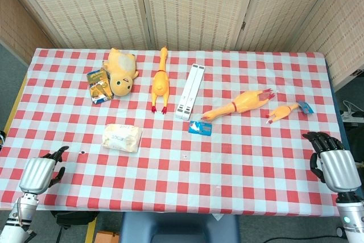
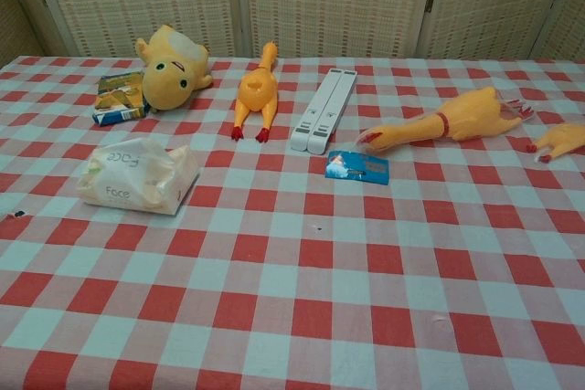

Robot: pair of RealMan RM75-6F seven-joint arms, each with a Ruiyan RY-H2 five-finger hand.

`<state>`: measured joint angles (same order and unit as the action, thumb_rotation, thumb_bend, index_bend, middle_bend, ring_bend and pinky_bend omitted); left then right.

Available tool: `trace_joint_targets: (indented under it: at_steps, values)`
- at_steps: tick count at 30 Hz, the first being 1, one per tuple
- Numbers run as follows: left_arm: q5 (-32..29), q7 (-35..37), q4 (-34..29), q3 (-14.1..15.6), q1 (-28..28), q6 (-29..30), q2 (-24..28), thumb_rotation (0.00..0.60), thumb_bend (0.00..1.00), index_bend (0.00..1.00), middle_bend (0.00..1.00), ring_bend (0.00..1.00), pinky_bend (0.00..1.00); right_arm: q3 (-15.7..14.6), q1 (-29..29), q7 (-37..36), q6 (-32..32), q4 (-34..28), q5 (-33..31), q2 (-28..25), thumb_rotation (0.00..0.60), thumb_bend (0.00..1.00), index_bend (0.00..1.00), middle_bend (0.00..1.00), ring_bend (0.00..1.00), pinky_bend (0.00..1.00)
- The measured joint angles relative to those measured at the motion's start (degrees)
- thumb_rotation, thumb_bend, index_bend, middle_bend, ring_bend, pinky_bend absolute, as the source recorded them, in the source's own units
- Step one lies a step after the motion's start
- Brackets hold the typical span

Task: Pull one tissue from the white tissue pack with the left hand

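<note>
The white tissue pack (image 1: pixel 122 138) (image 2: pixel 137 176) lies flat on the checked tablecloth, left of centre, with "Face" printed on its wrapper. My left hand (image 1: pixel 41 173) rests at the table's front left corner, well to the left of and nearer than the pack, its dark fingers apart and holding nothing. My right hand (image 1: pixel 333 163) sits at the front right edge, fingers spread and empty. Neither hand shows in the chest view.
A yellow plush toy (image 1: pixel 121 71) and a snack packet (image 1: pixel 99 85) lie behind the pack. Rubber chickens (image 1: pixel 160 81) (image 1: pixel 239 104) (image 1: pixel 283 111), a white folding stand (image 1: pixel 190 90) and a blue card (image 1: pixel 200 128) lie across the middle and right.
</note>
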<state>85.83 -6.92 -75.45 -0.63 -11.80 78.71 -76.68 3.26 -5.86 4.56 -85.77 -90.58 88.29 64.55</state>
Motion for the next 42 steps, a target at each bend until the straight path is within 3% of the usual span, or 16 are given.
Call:
trace_joint_targets:
  at_steps: [13,18,24,37,42]
  values:
    - [1.0,-0.3,-0.5,-0.2,-0.2,0.8,-0.3,0.6,0.44,0.2,0.49,0.5,0.72,-0.1,0.0,0.2,0.6,-0.5,-0.1,-0.4,0.6,0.75,0.23,0.22,0.16,0.26]
    - [2.7,-2.4,-0.8,-1.5,-2.0,1.6,-1.4,0.6,0.45,0.18,0.58,0.6,0.78,-0.1,-0.2,-0.1,1.3,-0.9,-0.5,-0.6,0.6,0.75,0.23,0.22,0.16,0.26]
    - [4.8,-5.7,-0.6,-4.1,-6.0,1.9,-5.8,0.6,0.45,0.2,0.69,0.7,0.81,-0.1,-0.5,-0.2,2.6,-1.4,-1.2,-1.0,0.6,0.75,0.23,0.22,0.16,0.26]
    - [0.2,-6.9,5.5,-6.7,-12.4,-7.0,-15.5,0.6,0.44,0.23,0.71,0.71,0.81,0.0,-0.8,-0.4,3.6,-2.1,-1.9,-1.8,0.6,0.75,0.23,0.22,0.16,0.26]
    - [-1.3,-7.1,9.8,-7.8,-13.8,-7.6,-19.3,0.6,0.45,0.26,0.72,0.71,0.82,-0.2,-1.0,0.2,4.3,-2.4,-2.2,-1.8,0.6,0.75,0.23,0.22,0.16,0.26]
